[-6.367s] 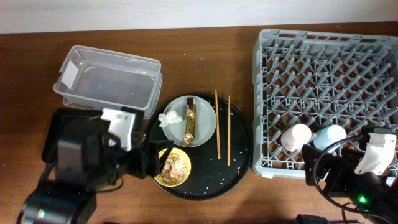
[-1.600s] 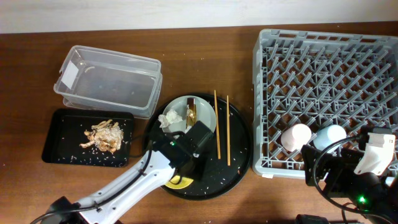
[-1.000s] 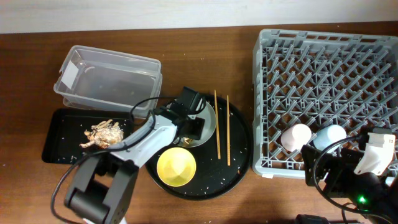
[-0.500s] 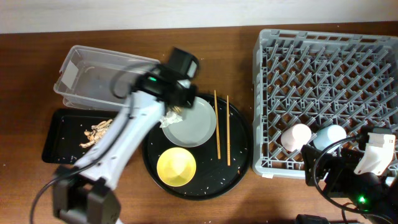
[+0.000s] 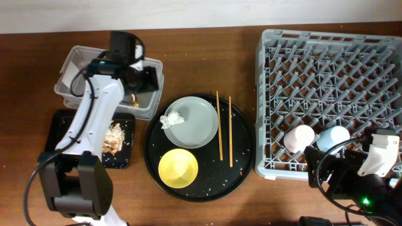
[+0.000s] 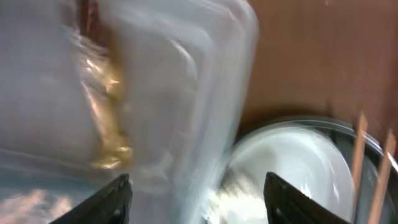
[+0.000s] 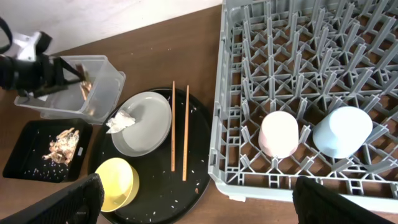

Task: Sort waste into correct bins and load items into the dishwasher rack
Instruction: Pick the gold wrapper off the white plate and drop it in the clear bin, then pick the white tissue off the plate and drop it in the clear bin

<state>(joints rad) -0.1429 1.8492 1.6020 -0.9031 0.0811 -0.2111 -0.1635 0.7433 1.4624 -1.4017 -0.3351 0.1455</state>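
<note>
The left gripper (image 6: 198, 182) hangs over the clear tub (image 5: 70, 70), its fingers wide apart and empty. The gold-and-brown wrapper (image 6: 107, 106), which lay on the plate (image 5: 200, 125) one second ago, is now inside the tub, at ten o'clock from the plate. So this piece of waste seems sorted. The white tissue (image 5: 171, 119) remains at nine o'clock on the plate and is probably next. The right gripper (image 7: 198, 183), also apart and empty, waits near the rack (image 5: 326, 75).
</note>
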